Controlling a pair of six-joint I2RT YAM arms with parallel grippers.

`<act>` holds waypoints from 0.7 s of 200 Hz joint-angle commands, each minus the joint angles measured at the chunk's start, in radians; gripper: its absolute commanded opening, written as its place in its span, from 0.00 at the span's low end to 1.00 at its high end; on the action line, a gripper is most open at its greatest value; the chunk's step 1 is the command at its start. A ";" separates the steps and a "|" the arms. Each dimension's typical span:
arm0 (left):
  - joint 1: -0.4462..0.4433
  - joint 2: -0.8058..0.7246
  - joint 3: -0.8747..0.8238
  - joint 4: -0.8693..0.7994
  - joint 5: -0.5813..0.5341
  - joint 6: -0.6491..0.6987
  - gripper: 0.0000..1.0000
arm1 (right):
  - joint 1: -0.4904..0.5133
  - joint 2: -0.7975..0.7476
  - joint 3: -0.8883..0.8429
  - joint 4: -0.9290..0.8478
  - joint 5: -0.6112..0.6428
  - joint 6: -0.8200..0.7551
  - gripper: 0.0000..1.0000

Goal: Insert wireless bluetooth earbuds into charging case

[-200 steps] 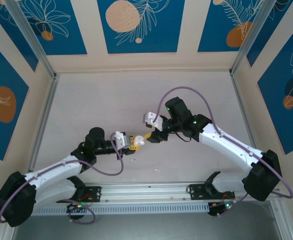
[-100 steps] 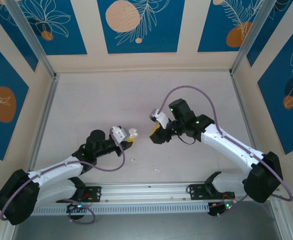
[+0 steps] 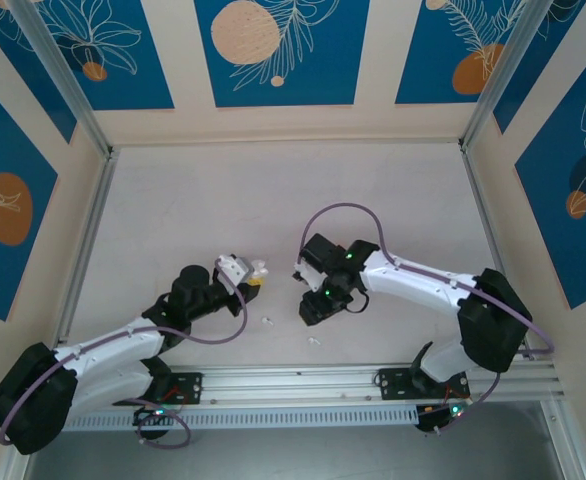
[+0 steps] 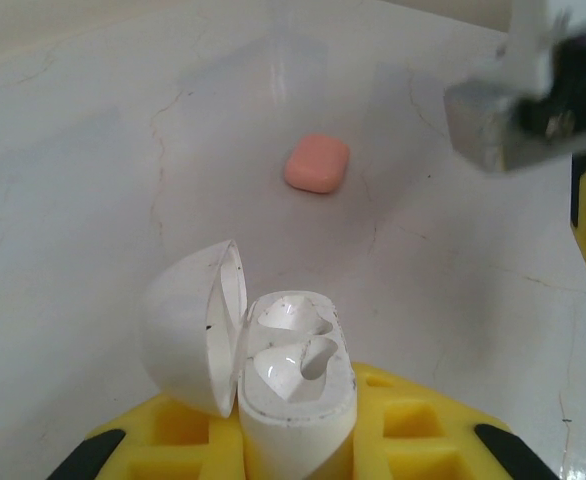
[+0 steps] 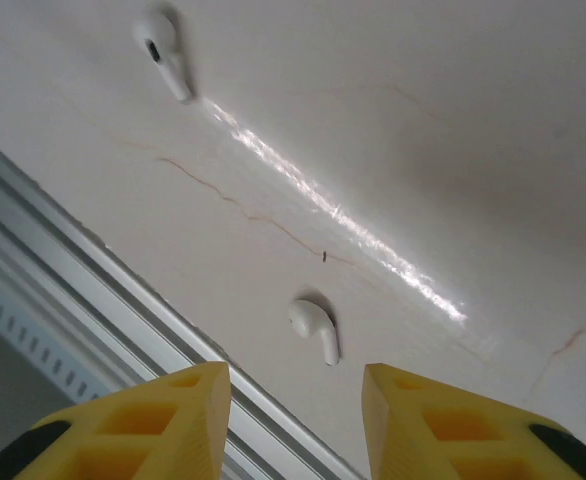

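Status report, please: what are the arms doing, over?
Left gripper shut on open white case. Right gripper open above white earbud on table. Second white earbud loose nearby; nothing blocking.

Looks like a robot lab cell. Boxed in by blue leaf-print panels [image 3: 273,50] and aluminium posts [image 3: 65,80], over a pale tabletop [image 3: 273,200].

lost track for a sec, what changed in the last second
The right gripper backed away from the case and swung down toward its base; it now hangs open over a white earbud. The left gripper drew a little to its left, still shut on the open case. That earbud and the second earbud lie where they were.
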State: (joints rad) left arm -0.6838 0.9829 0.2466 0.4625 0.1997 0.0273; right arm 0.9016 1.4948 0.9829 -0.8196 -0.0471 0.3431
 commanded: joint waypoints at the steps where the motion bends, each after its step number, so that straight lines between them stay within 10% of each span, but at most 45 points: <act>1: -0.001 -0.018 0.006 -0.015 -0.007 -0.015 0.20 | 0.075 0.088 0.005 -0.062 0.039 0.088 0.39; 140: -0.002 -0.040 0.008 -0.034 -0.006 -0.017 0.20 | 0.143 0.266 0.036 0.011 0.107 0.086 0.35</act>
State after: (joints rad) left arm -0.6838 0.9619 0.2466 0.4385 0.2001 0.0235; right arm 1.0351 1.7321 1.0016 -0.8589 0.0479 0.4202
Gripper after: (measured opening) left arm 0.200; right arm 0.355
